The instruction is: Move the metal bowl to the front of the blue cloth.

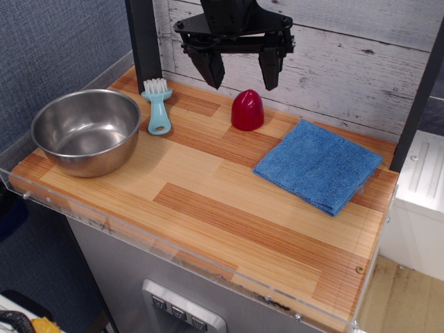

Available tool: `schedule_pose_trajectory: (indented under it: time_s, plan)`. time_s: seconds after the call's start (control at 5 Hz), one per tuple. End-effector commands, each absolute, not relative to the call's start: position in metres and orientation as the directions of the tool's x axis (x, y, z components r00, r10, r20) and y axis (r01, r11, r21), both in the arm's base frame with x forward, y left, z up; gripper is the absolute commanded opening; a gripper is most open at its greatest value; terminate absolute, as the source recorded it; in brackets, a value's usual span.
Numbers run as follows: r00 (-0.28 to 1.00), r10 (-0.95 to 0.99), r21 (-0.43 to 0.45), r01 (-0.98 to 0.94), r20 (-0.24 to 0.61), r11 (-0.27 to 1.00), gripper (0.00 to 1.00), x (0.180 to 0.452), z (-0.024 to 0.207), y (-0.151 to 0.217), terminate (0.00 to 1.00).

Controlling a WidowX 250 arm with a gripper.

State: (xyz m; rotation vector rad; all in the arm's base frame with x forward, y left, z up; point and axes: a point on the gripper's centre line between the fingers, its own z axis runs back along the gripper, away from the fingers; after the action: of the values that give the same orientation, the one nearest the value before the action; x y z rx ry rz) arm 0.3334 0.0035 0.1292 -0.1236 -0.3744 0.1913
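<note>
The metal bowl (87,130) is large, shiny and empty, and stands at the left end of the wooden table (229,229). The blue cloth (318,165) lies folded flat at the right side of the table. My black gripper (240,76) hangs open and empty above the back of the table, over the red object, well apart from both the bowl and the cloth.
A light-blue brush (159,105) lies just right of the bowl at the back. A red dome-shaped object (247,109) stands under the gripper. A dark post (143,41) rises at the back left. A clear rim edges the table's front.
</note>
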Motion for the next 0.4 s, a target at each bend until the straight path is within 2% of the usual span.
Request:
schedule_pose_trajectory:
  time_s: [0.0, 0.2]
  plan:
    - [0.913, 0.208, -0.155, -0.163, 0.351, 0.974, 1.00, 0.333, 0.129, 0.003, 0.00]
    - [0.906, 0.210, -0.123, -0.177, 0.366, 0.977, 1.00, 0.330, 0.128, 0.024, 0.00]
